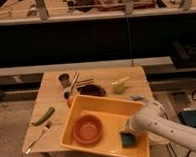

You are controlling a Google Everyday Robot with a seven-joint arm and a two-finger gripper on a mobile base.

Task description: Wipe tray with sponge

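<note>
Yellow-orange tray (pixel 100 104) on a pale wooden table (pixel 52 91), holding an orange-red bowl (pixel 86 130) and a dark teal-green sponge (pixel 128 139). The gripper (pixel 128 130), at the sponge in the tray's right end, belongs to a white arm (pixel 170 131) speckled with small dark dots. Beside the tray lie a green cucumber-like vegetable (pixel 43 116), a pale yellow-green item (pixel 120 84) and a silver-grey fork (pixel 37 137).

The robot's arm (pixel 170 131) is a thick, rounded tube in smooth white plastic, dotted with small dark holes along its shell. Its pincer (pixel 128 127) sits low in the tray, a darker, greyish tip.
</note>
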